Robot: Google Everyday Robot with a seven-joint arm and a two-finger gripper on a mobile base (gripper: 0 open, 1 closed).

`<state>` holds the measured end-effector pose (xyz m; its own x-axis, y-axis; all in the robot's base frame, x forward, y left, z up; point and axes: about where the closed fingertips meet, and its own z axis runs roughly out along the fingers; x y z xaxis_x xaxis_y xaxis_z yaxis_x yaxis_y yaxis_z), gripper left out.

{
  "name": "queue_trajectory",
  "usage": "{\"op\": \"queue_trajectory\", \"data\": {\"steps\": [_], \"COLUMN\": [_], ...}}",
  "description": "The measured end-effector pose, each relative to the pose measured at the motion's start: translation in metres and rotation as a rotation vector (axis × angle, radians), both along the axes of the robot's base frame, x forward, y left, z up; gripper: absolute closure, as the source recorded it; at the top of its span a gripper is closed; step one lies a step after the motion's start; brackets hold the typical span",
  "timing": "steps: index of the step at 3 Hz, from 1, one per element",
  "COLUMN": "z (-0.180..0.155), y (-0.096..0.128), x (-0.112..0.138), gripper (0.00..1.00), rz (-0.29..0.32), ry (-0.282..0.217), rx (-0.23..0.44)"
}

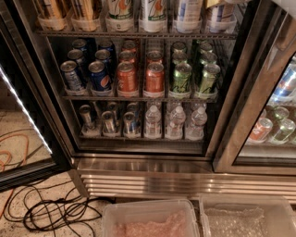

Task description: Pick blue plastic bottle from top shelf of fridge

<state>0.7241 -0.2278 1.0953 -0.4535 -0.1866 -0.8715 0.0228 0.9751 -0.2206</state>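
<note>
I have just the one camera view. The fridge (138, 178) has its left door (32, 169) swung aside, so the racks are open to a reach. The top shelf (134, 34) runs along the upper edge of the frame.

Toward the right end of the top shelf stands the blue plastic bottle (187, 14). Only its lower body and blue-printed white label show, and its cap is cut off above. A look-alike bottle (221, 16) stands just beside it, further right. Left of it on the same shelf are green-and-orange bottles (152, 13), all set at the front rail so they face outward.

Below the top shelf are rows of soda cans (126, 76), and lower still small water bottles (152, 121).

The gripper is nowhere in this view, so I cannot tell whether it is wide or narrow. I judge the pick has not yet been made.
</note>
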Motion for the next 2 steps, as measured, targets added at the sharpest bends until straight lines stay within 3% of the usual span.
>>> {"op": "queue_trajectory", "data": {"steps": [2], "z": [0.0], "y": [0.0], "x": [0.0], "gripper": [0.97], "rz": [0.0], "ry": [0.0], "rx": [0.0]}}
